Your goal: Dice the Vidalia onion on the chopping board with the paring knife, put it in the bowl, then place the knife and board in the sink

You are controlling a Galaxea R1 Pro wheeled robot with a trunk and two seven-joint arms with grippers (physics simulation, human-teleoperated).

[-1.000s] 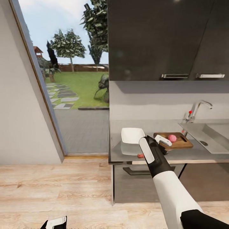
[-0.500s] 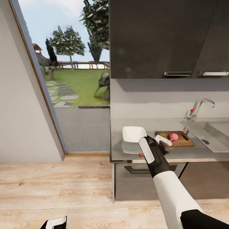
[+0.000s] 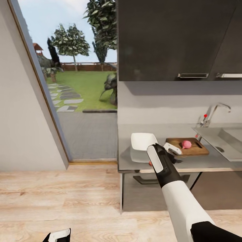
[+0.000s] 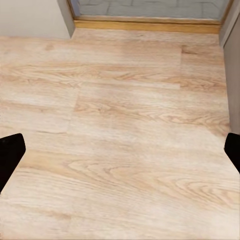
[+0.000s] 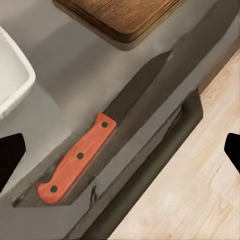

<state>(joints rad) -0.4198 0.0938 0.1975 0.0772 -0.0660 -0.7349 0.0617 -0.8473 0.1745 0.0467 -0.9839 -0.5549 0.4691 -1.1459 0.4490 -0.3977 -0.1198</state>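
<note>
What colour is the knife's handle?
Red-orange with three dark rivets on the paring knife, best seen in right wrist view.

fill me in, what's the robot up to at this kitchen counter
The robot's right gripper hovers open over a small orange-handled knife lying flat near the counter's front edge, not yet gripped. The onion already sits on the wooden board, between the white bowl and the sink. It is uncut. The left gripper hangs open, low over the wood floor, holding nothing. It looks set to pick up the knife next.
</note>
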